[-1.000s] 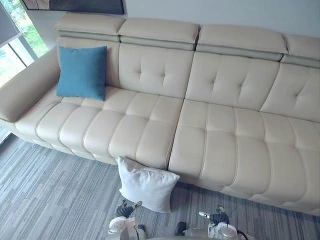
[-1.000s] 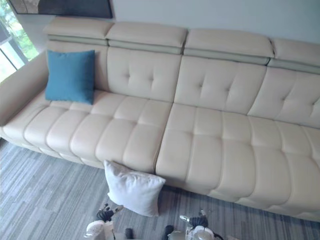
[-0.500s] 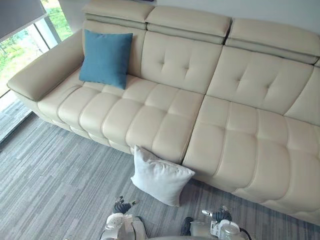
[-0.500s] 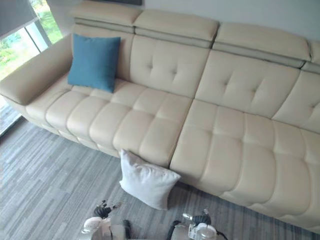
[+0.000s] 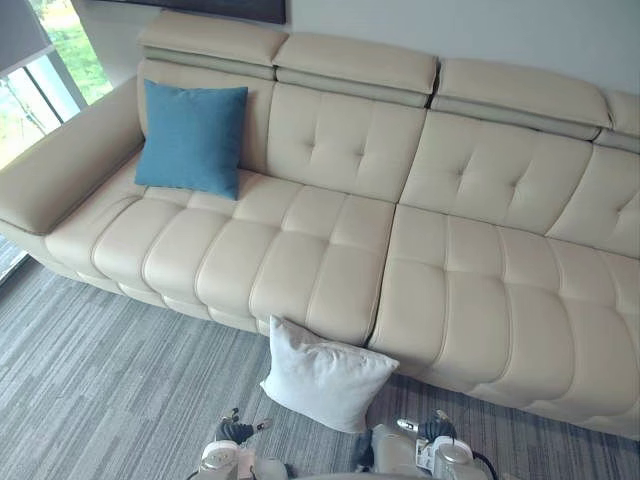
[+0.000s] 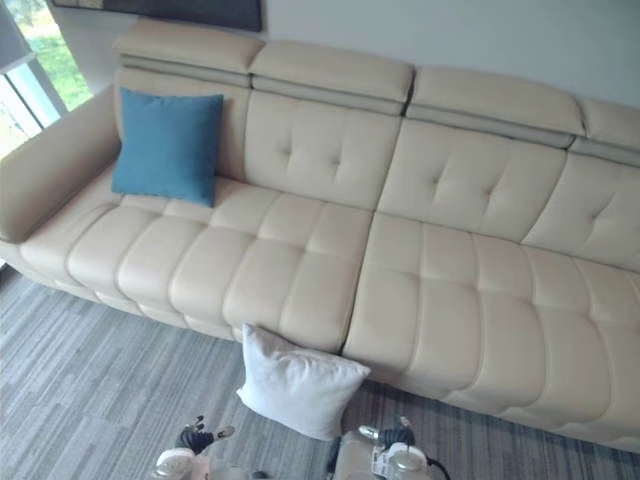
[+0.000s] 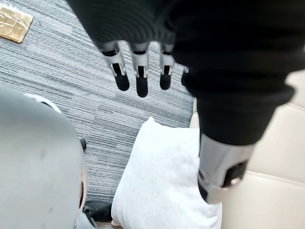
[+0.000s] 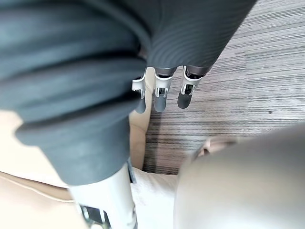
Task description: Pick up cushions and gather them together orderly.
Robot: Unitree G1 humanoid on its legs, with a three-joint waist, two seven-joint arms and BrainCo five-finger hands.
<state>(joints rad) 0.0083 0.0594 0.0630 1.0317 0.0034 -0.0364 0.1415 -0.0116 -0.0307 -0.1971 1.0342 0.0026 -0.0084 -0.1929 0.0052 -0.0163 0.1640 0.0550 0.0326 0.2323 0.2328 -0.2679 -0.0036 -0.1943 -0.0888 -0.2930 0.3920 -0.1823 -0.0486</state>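
Viewpoint shift only: white cushion (image 5: 325,375) on grey carpet (image 5: 100,380) against sofa (image 5: 450,300).

We stand before a sofa (image 5: 330,240) set along the wall (image 5: 450,30). At its left end, just beside the armrest (image 5: 55,175), the far cushion (image 5: 192,138) stands upright on the seat, leaning on the backrest. The near cushion (image 5: 327,376) is on the floor (image 5: 90,370) in front of the sofa, propped against its front just left of the seam between the two seat sections. Our left robot hand (image 5: 237,432) hangs near that cushion's left side, our right robot hand (image 5: 430,428) near its right, both apart from it. A window (image 5: 40,80) lies beyond the armrest.
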